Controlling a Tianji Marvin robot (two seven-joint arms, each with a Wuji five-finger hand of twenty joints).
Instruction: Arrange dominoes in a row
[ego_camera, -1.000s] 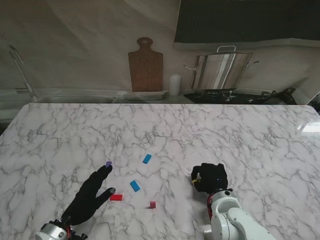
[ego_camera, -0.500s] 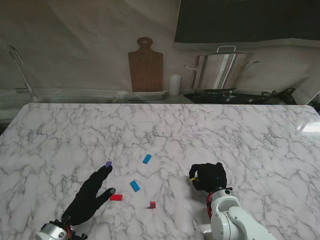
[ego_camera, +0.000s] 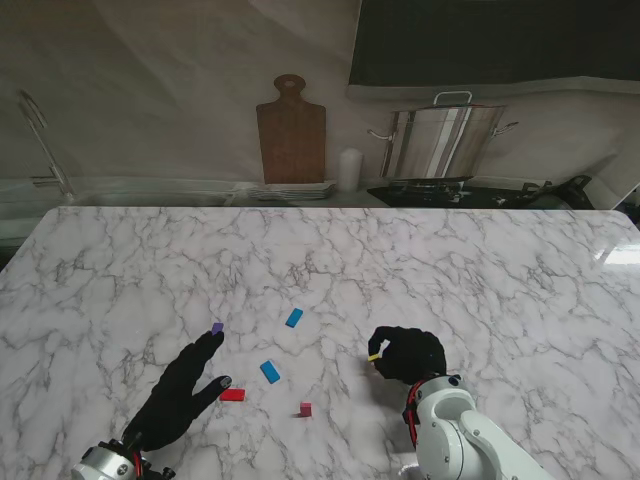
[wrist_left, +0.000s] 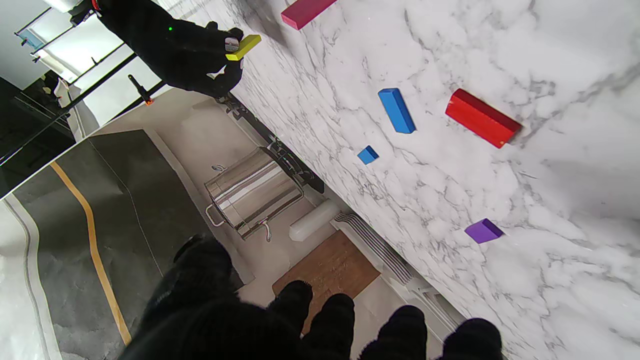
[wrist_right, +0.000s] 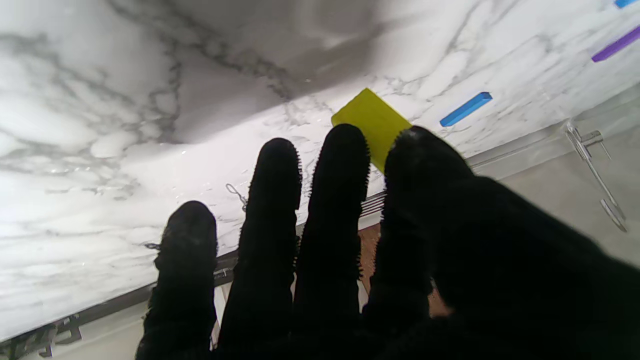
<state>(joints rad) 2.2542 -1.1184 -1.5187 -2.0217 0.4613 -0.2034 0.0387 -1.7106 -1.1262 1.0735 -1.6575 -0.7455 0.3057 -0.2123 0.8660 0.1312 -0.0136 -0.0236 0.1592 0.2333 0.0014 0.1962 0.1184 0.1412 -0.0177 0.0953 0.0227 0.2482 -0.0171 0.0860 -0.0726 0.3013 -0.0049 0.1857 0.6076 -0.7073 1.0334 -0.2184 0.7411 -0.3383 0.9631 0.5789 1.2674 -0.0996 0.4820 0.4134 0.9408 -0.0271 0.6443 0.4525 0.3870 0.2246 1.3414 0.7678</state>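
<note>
My right hand is shut on a yellow domino pinched at its fingertips, a little above the marble table; the yellow domino shows clearly in both wrist views. My left hand is held open well above the table near me, fingers spread. Its fingers and thumb are well above a purple domino and a red domino. Two blue dominoes and a small magenta domino lie between the hands.
A steel pot, a wooden cutting board, a white cylinder and stacked plates stand beyond the table's far edge. A faucet is at the far left.
My right hand has moved left, toward the dominoes, carrying the yellow domino. The left hand and the dominoes on the table have stayed put.
</note>
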